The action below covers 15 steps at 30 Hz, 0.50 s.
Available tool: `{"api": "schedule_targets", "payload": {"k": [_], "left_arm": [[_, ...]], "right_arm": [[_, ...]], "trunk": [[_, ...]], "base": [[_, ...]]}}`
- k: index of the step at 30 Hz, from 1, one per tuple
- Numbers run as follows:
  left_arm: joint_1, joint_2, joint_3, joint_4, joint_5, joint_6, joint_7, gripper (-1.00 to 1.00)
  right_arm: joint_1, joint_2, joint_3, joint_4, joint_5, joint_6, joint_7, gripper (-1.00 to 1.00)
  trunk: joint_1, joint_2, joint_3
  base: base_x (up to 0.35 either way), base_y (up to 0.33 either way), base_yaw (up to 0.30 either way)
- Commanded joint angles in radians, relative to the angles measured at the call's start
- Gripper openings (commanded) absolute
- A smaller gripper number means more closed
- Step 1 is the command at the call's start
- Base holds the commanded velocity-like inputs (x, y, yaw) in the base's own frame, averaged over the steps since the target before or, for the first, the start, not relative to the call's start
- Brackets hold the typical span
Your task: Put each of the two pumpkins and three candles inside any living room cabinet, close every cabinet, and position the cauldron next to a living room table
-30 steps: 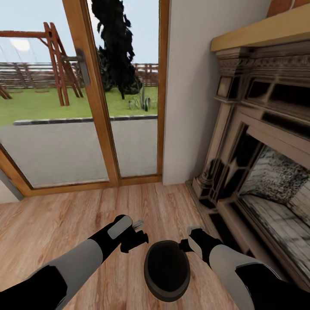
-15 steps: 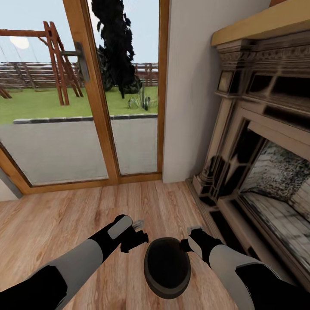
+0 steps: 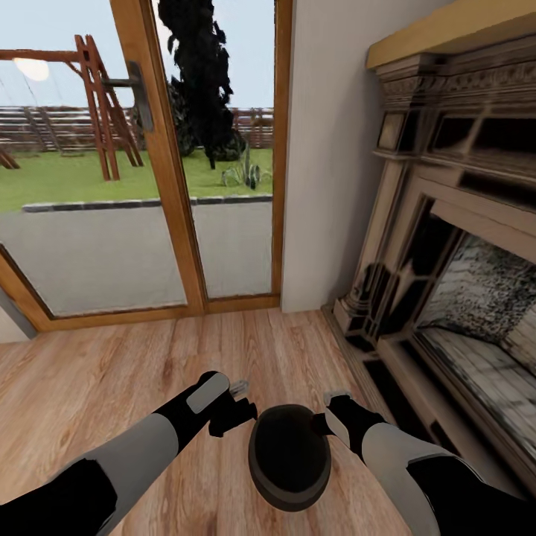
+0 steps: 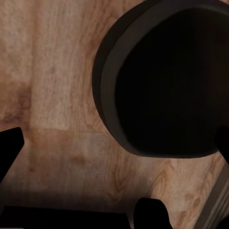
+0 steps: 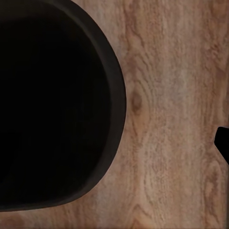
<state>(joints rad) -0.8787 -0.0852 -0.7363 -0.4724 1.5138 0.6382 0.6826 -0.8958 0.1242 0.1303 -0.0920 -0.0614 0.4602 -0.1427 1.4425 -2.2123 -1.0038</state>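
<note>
Both arms are flanking the cauldron near the fireplace — grip state unclear — table placement is looking undone

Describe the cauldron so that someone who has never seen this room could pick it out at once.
Start at the stone fireplace on the right, beside the wood-framed glass door. On the wood floor in front of it, the cauldron sits between the left hand and the right hand. It is the one round, matte black pot with a wide dark mouth.
</note>
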Motion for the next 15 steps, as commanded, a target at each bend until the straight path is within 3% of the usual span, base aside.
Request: {"api": "schedule_targets", "payload": {"k": [1, 15], "left_arm": [[0.000, -0.003, 0.000, 0.001, 0.000, 0.000, 0.000, 1.00], [0.001, -0.017, -0.001, 0.001, -0.001, 0.000, 0.000, 1.00]], "right_arm": [[0.000, 0.000, 0.000, 0.000, 0.000, 0.000, 0.000, 1.00], [0.000, -0.001, 0.000, 0.000, 0.000, 0.000, 0.000, 1.00]], "trunk": [[0.004, -0.007, -0.003], [0.058, -0.105, -0.047]], "base": [[0.000, 0.000, 0.000], [0.000, 0.000, 0.000]]}}
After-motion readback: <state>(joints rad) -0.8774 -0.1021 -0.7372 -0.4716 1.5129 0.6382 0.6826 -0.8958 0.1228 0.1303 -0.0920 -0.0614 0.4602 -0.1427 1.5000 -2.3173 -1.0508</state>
